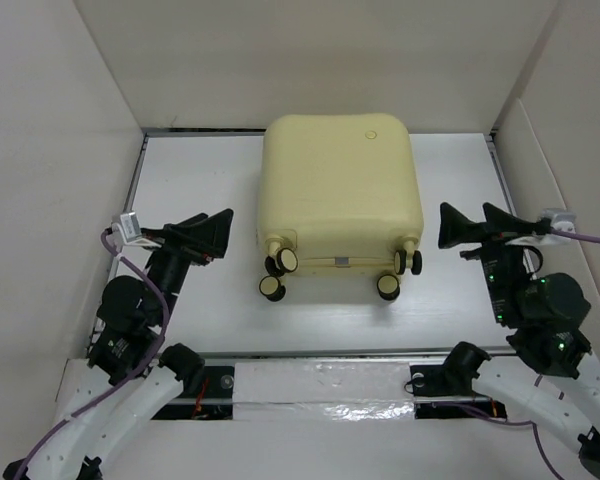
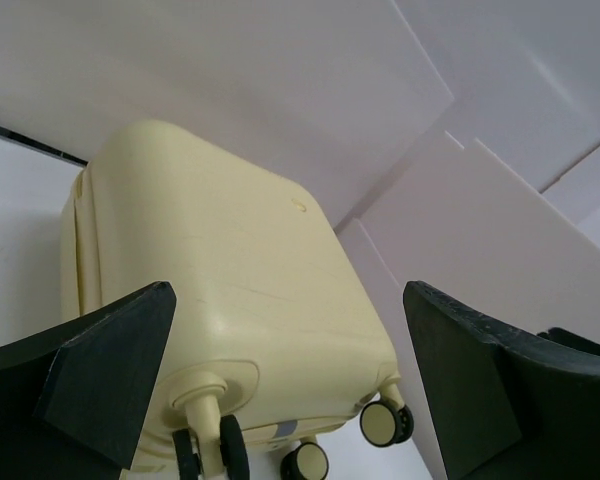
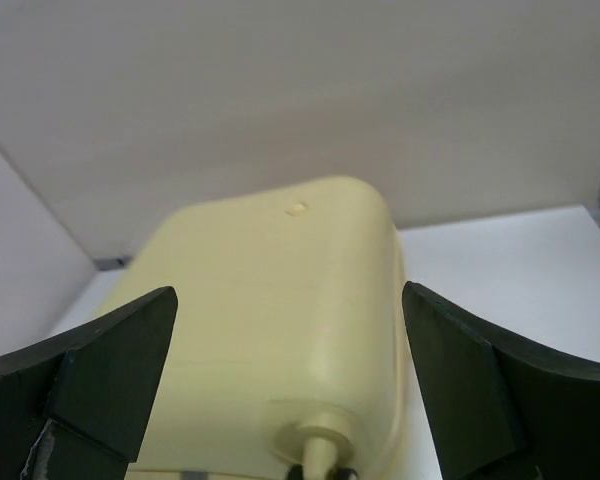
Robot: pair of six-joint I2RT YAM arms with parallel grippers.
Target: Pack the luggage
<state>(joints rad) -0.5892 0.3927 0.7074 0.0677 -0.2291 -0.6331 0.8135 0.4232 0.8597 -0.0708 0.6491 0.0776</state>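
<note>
White walls [image 1: 310, 60] enclose a white table [image 1: 330, 310]. The closed luggage [image 1: 340, 190] lies flat at its centre, wheels nearest. The left gripper [image 1: 225, 236] and the right gripper [image 1: 465, 225] flank it, jaws spread wide, touching nothing.

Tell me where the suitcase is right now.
Overhead view: the suitcase lies flat on the table, near the back wall, wheels toward the near edge, between the left hand and right hand.

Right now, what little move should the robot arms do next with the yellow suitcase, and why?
Probably move the left gripper and right gripper inward toward the luggage. It lies shut on the table, wheels toward the near edge; both grippers are open, empty and apart from it, so it likely needs opening first.
</note>
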